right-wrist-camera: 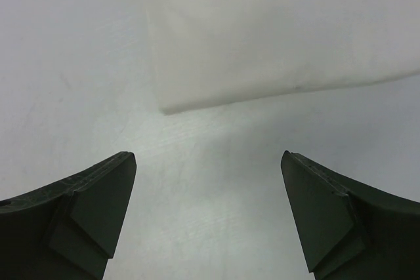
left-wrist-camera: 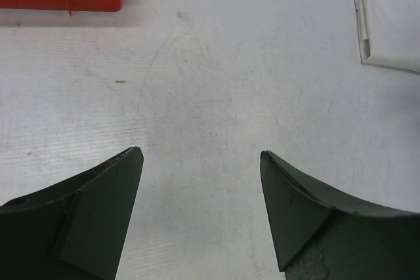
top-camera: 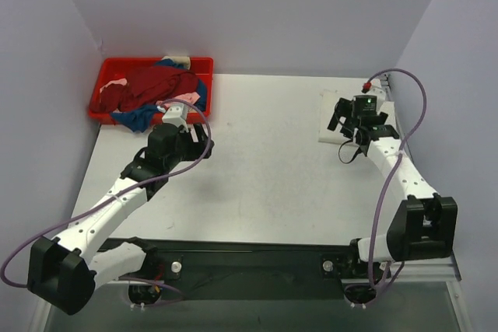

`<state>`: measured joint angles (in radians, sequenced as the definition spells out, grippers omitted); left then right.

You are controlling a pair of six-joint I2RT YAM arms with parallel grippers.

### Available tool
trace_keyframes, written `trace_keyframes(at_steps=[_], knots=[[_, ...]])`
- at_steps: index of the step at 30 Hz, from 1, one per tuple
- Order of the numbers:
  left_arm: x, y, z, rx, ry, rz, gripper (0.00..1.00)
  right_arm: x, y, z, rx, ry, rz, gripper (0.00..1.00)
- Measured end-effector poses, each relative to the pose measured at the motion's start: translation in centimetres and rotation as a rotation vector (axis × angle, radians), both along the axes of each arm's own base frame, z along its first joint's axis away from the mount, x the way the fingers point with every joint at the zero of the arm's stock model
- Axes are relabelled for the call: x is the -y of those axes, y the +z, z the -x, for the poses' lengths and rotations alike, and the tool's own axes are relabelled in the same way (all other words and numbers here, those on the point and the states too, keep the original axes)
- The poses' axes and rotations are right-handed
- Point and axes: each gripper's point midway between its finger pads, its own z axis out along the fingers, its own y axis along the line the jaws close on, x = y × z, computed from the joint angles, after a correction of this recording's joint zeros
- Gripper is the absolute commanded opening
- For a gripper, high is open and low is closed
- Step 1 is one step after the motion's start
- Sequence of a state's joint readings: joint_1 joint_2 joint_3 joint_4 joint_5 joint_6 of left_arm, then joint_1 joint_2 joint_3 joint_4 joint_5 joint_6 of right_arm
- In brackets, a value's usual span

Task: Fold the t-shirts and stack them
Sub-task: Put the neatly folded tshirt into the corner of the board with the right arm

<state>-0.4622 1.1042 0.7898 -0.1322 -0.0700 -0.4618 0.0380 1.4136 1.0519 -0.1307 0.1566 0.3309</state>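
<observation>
Up in the upper left of the overhead view, a red tray (top-camera: 132,60) holds a loose heap of t-shirts. A dark red shirt (top-camera: 156,83) lies on top, a blue shirt (top-camera: 134,120) spills over the near rim, and a bit of pale pink shirt (top-camera: 117,83) shows at the left. The cream-white shirt (top-camera: 328,118) lies apart from them at the upper right of the table (top-camera: 264,161), folded into a flat rectangle.

The left gripper (left-wrist-camera: 200,155) sits just below the tray's lower right corner. Its 2 fingers are spread wide and grasp nothing; only bare tabletop shows between them in its wrist view. The tray's corner is at the upper left of that frame, and an edge of the folded cream shirt is at the upper right.

The right gripper (right-wrist-camera: 209,155) hangs over the near part of the cream shirt. Its claw is released, with the 2 fingers far apart. In its wrist view the shirt's corner lies in the upper half of the frame, clear of both fingertips.
</observation>
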Motion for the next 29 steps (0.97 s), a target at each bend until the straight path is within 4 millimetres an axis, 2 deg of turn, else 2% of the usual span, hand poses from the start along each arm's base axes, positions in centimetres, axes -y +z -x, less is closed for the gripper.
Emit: trace_keyframes(at_steps=[5,7,9,13,15,22,29], knots=[[-1.6,1.0,1.4,0.022,0.04,-0.015,0.84,-6.7,-0.9,3.7,-0.005,0.203,-0.07,0.98],[-2.2,1.3,2.0,0.031,0.054,-0.019,0.85,-8.4,-1.6,5.2,-0.02,0.261,-0.11,0.98],[-2.8,1.5,2.5,0.039,0.065,-0.023,0.86,-9.3,-2.3,6.6,-0.034,0.295,-0.139,0.97],[-3.6,0.8,3.5,0.036,0.082,-0.033,0.86,-10.2,-3.8,9.1,-0.061,0.335,-0.177,0.97],[-3.9,0.2,3.8,0.022,0.089,-0.045,0.86,-10.5,-3.8,9.9,-0.054,0.349,-0.189,0.97],[-4.5,-1.4,4.4,-0.012,0.1,-0.073,0.86,-10.4,-1.6,11.3,0.049,0.368,-0.202,0.97],[-4.4,-0.7,4.7,0.009,0.096,-0.064,0.86,-10.0,-0.7,11.6,0.091,0.358,-0.194,0.97]])
